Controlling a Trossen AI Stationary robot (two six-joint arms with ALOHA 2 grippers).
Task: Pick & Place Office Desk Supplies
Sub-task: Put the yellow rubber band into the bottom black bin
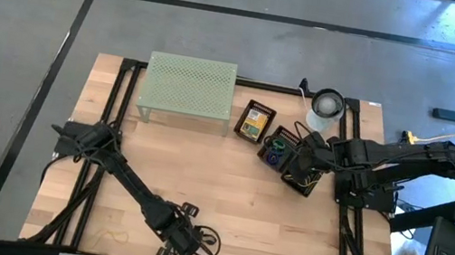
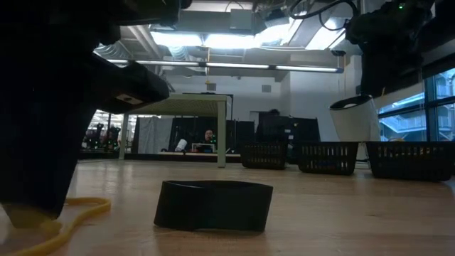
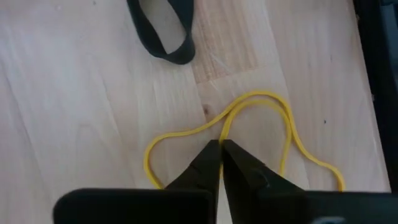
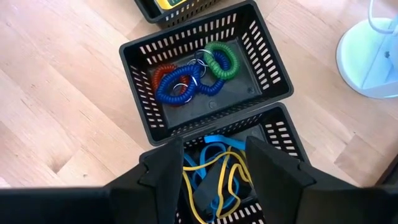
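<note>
A yellow rubber band (image 3: 260, 95) lies on the wooden table near its front edge, with a black band (image 3: 163, 32) beside it. My left gripper (image 3: 221, 144) points steeply down and is shut on the yellow band. In the low view the yellow band (image 2: 85, 208) shows under the gripper, left of the black band (image 2: 213, 205). At the table's right, my right gripper (image 4: 214, 163) hangs open above a black basket (image 4: 283, 140) that holds yellow and blue rubber bands (image 4: 214, 149). It touches nothing. My left gripper pinches the yellow rubber band between its two fingertips where two strands run close together (image 3: 226, 126). The fingers come from above, slanting down. The band lies slack on the table, its loops spread out on either side of the fingers.
A second basket (image 4: 140, 68) holds blue, green and red coil bands (image 4: 186, 78). A third basket (image 1: 255, 121) holds a yellow box. A pale green perforated rack (image 1: 189, 89) stands at the table's far edge, with a white cylinder (image 1: 327, 108) to its right. A tan band (image 1: 113, 235) lies near the front left.
</note>
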